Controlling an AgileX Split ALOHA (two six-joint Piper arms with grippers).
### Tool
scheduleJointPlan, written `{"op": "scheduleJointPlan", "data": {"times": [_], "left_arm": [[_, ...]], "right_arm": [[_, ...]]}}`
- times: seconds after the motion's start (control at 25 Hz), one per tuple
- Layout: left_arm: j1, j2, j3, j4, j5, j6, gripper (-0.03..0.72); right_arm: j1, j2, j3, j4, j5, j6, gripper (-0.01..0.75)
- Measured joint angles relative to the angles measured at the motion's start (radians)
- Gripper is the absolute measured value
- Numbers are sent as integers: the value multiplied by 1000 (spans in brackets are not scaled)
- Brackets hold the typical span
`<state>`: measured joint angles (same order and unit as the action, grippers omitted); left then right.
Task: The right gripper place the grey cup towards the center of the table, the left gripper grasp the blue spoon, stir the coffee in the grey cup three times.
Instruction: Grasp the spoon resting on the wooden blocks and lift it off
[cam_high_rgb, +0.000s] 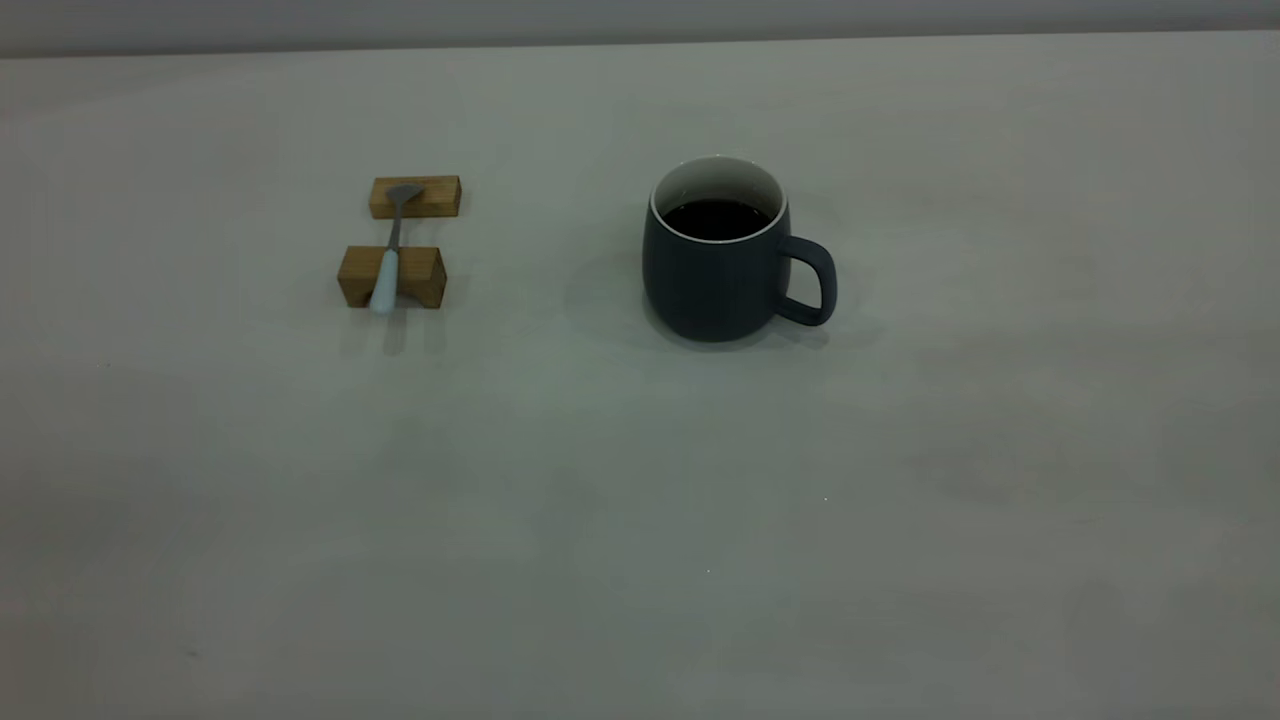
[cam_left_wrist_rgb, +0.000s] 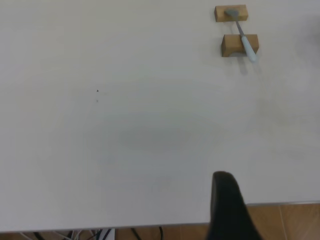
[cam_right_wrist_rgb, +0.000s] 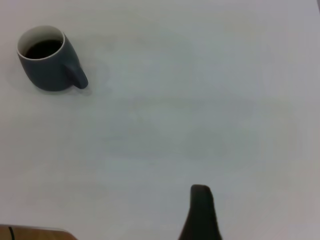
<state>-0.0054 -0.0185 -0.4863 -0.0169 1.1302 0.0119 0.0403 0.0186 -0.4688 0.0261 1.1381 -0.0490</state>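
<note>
Nothing begun: cup with coffee stands untouched, spoon lies on blocks at left; either pincer's state: cannot tell.

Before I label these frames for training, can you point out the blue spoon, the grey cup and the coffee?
blue spoon (cam_high_rgb: 385, 283): exterior view, on its pale blue handle.
grey cup (cam_high_rgb: 706, 285): exterior view, on the dark outer wall below the rim.
coffee (cam_high_rgb: 716, 219): exterior view, on the middle of the black liquid surface.
</note>
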Motion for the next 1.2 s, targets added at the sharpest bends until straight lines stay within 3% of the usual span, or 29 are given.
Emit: {"op": "scheduleJointPlan", "data": {"times": [0.16,0.96,1.2], "left_arm": [[0,0,0,0,0,0,505],[0,0,0,0,0,0,505],[0,0,0,17,0,-47,505]], "right_arm": [[0,0,0,0,-2,0,606],[0,0,0,0,-2,2,250],[0,0,0,0,-2,2,222]]}}
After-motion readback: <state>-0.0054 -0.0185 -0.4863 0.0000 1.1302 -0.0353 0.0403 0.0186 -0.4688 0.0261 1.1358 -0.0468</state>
